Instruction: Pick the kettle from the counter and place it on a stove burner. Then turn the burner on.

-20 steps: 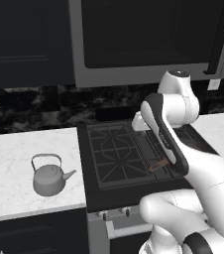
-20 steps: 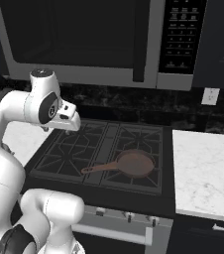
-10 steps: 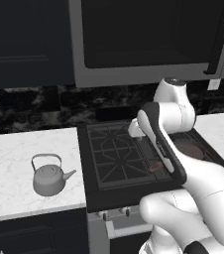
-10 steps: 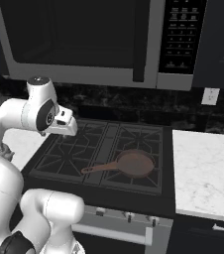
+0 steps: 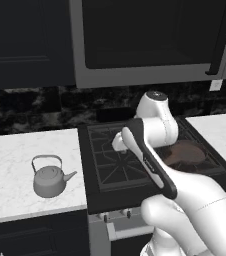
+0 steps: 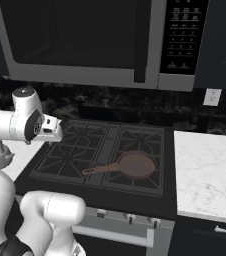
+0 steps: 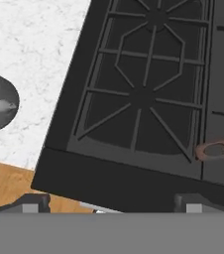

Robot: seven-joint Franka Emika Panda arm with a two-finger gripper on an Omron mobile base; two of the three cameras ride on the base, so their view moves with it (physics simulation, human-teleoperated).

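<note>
Swung leftward across the cooktop since the earlier frames, wrist now over the left grates and nearer the kettle (image 5: 50, 177). Stood upright on the white marble worktop (image 5: 15, 165), just left of the cooktop, untouched, spout toward the stove. Caught only as a grey sliver at the left edge of the hand view, cut off by the frame. Judged as the reach toward the pick, with lifting, placing and the knob all yet to do. Lay free and unoccupied under the hand: the front left stove burner (image 7: 141, 96). Rested on the right side of the cooktop: a brown frying pan (image 6: 135, 165), handle pointing left, its end poking into the hand view. Claw (image 5: 117, 144) largely hidden behind the wrist; opening could not be told, nothing apparently held.
</note>
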